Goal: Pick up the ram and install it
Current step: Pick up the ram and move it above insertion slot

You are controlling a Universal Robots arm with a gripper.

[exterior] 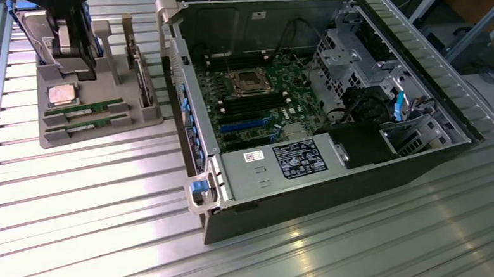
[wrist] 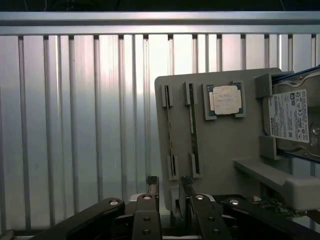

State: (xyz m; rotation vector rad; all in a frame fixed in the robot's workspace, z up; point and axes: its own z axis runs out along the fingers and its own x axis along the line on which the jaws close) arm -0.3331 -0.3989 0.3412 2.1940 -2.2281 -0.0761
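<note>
The ram (wrist: 168, 131) stands on its long edge in a slot of the grey holder (wrist: 225, 150). The holder sits on the ribbed tabletop (exterior: 106, 203) at the exterior view's left, well apart from the motherboard (exterior: 258, 103) in the open case. The ram is the stick farther from the CPU (wrist: 225, 100), with its twin (wrist: 192, 127) just beside it. The tool (wrist: 169, 186) hovers by the holder's edge, released, its fingers apart with nothing between them, roughly in line with the ram. The stick looks light, thin and stiff, yet brittle, and its chips and contact edge would likely suffer from a hard squeeze or a scrape. The sound place to hold it appears to be across the two flat faces, near the middle of its length, where the end clips leave the upper edge free. A gentle, square pinch there should keep it from twisting or slipping.
</note>
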